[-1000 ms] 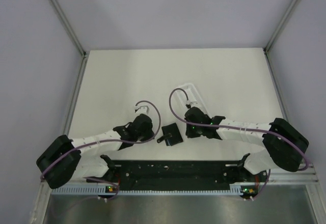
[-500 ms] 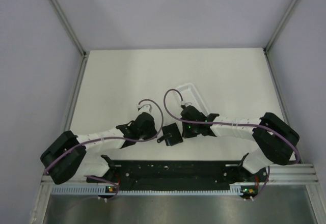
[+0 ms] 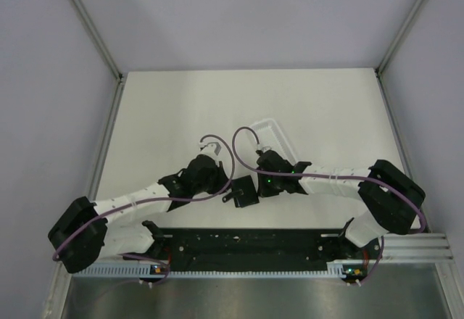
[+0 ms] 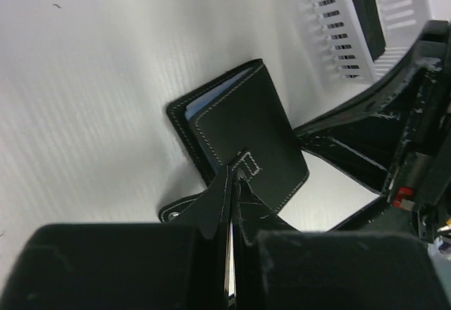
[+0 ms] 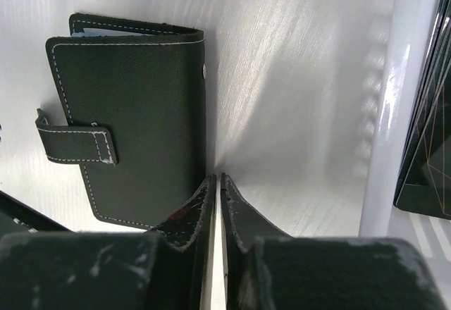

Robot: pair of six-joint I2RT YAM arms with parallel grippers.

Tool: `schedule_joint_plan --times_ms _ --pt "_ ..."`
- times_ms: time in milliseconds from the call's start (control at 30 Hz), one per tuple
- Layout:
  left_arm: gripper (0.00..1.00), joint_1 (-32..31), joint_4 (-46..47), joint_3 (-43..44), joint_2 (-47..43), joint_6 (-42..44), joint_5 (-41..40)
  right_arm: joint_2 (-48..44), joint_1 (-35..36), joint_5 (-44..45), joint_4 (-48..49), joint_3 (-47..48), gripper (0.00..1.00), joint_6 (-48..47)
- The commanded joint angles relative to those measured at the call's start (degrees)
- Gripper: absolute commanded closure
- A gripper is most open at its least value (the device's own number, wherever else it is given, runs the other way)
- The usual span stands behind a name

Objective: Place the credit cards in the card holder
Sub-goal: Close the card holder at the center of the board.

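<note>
The card holder (image 3: 243,192) is laid folded on the desk (image 3: 217,109), between the two arms. The left fingers (image 4: 220,197) are pressed together, their tips over its strap (image 4: 248,163). The right fingers (image 5: 236,215) are drawn together at its edge. Dark credit cards (image 5: 426,134) are seen in the white tray (image 5: 384,113) just beside.

The card holder (image 5: 130,120) lies closed on the white counter (image 5: 289,77). It is black with pale stitching, its strap (image 5: 77,144) is folded over the left edge, and a small pale stud (image 5: 204,70) sits on the right edge. The right fingers (image 5: 202,201) are closed to a thin slit, their tips just beside the holder's lower right edge; whether they touch it is unclear. At far right, behind a white tray rim (image 5: 384,113), lies a dark credit card (image 5: 430,134) with fine gold lines.
</note>
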Motion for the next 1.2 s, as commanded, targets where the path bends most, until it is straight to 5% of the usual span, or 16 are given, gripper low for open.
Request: schedule_joint_plan --times_ms 0,267,667,967,1167 --pt "1.0 -0.52 5.99 1.37 0.88 1.49 7.09 -0.1 -0.42 -0.29 2.1 0.06 0.92 0.85" --pt "1.0 -1.14 10.48 -2.05 4.57 2.02 9.56 -0.1 -0.59 -0.38 2.28 -0.03 0.8 1.2" --pt "1.0 -1.23 7.84 -7.94 4.75 0.0 0.33 -1.77 -1.47 -0.29 2.54 -1.35 0.7 1.72" --pt "1.0 -1.05 9.95 -8.3 6.95 -0.62 0.86 -11.07 -2.08 1.28 4.47 -5.39 0.66 4.1" --pt "1.0 -1.05 10.04 -8.21 7.39 -0.53 1.21 -17.5 -5.33 -7.13 15.97 -12.24 0.5 7.7"
